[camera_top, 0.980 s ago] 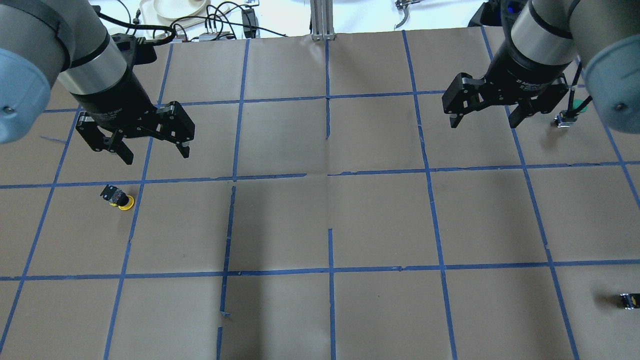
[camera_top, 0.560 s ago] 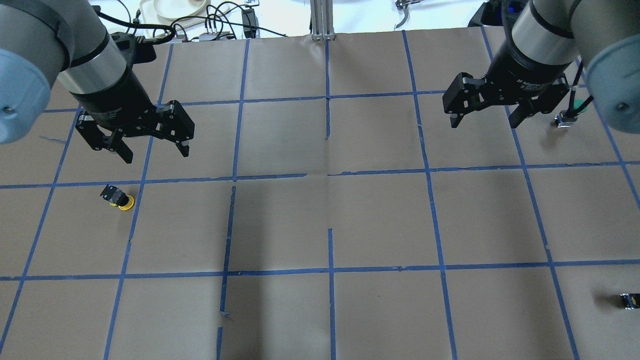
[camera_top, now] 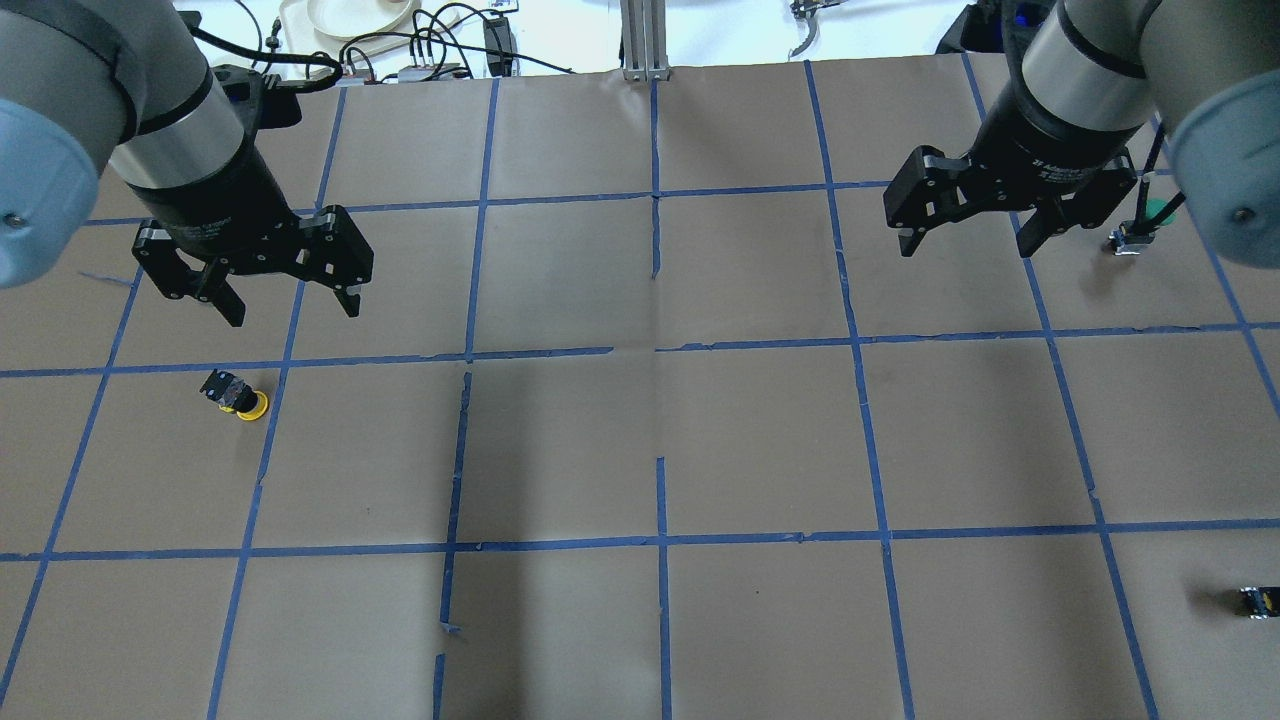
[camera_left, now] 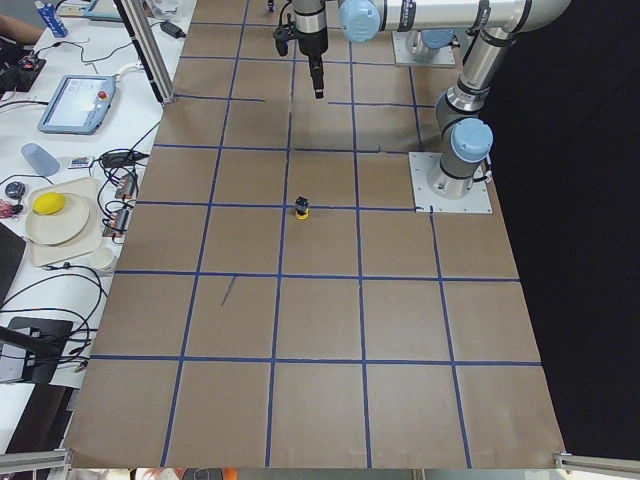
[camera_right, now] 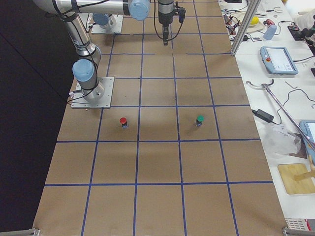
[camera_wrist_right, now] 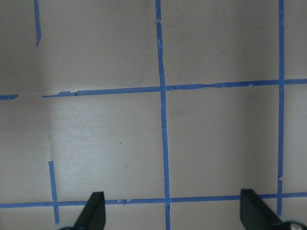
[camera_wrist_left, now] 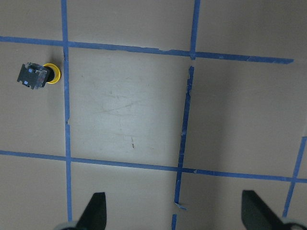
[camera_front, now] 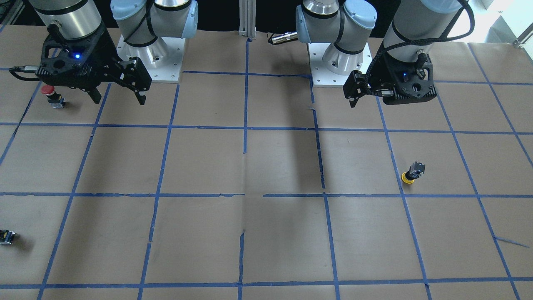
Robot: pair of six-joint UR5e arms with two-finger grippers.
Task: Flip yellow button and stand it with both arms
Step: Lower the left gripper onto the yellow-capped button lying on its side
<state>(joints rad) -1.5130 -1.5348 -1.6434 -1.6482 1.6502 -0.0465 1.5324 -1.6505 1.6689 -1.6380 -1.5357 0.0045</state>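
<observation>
The yellow button (camera_top: 237, 396) rests on the brown paper at the left, cap against the paper and black-grey body up and tilted. It also shows in the front view (camera_front: 412, 172), the left side view (camera_left: 302, 208) and the left wrist view (camera_wrist_left: 38, 75). My left gripper (camera_top: 293, 312) hangs open and empty above the table, just beyond the button and slightly to its right; it also shows in the front view (camera_front: 385, 100). My right gripper (camera_top: 965, 248) hangs open and empty over the far right; it also shows in the front view (camera_front: 119, 100).
A red-capped button (camera_front: 50, 93) and a green-capped button (camera_top: 1150, 214) stand near the right gripper. A small black block with yellow marks (camera_top: 1258, 600) lies at the near right edge. Cables and a plate (camera_top: 350, 15) lie beyond the table's far edge.
My left gripper has moved a little to the left, closer above the yellow button. The right gripper and the button have not moved.
</observation>
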